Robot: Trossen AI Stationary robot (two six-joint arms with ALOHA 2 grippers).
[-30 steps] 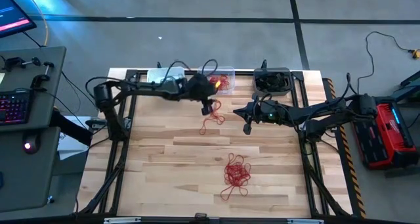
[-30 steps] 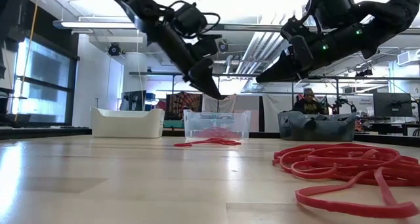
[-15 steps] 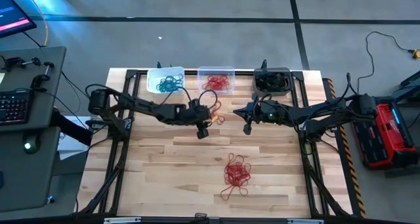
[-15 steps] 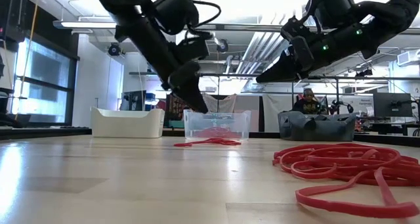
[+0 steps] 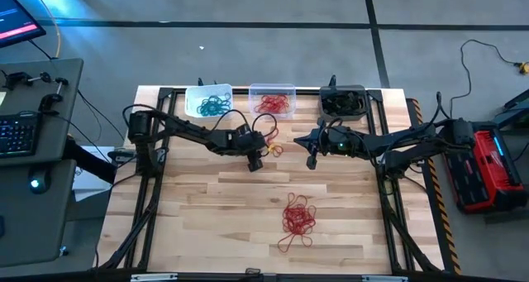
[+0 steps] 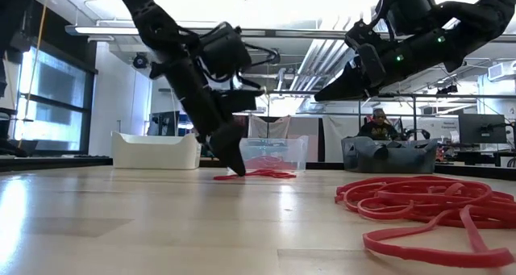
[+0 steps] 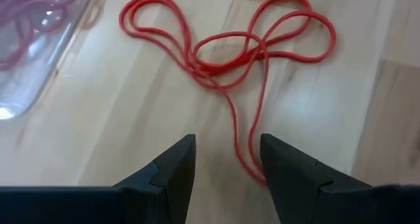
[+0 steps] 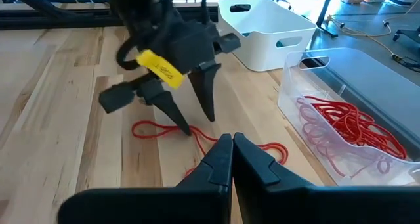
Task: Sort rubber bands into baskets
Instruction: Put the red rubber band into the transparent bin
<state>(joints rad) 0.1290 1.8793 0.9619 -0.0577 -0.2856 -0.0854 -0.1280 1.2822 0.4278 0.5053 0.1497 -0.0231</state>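
Wooden desk (image 5: 207,199): left tool (image 7: 226,159) released, tips down beside a loose red rubber band (image 7: 226,50) near the clear basket (image 5: 272,90); right tool (image 8: 232,159) clenched, empty, raised.

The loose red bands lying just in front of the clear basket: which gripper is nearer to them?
Left. The left gripper is down at the loose red bands, fingers open beside them. The right gripper hangs shut, off to their other side.

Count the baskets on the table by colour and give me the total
White basket: 1
Clear basket: 1
Dark grey basket: 1
Total: 3 baskets
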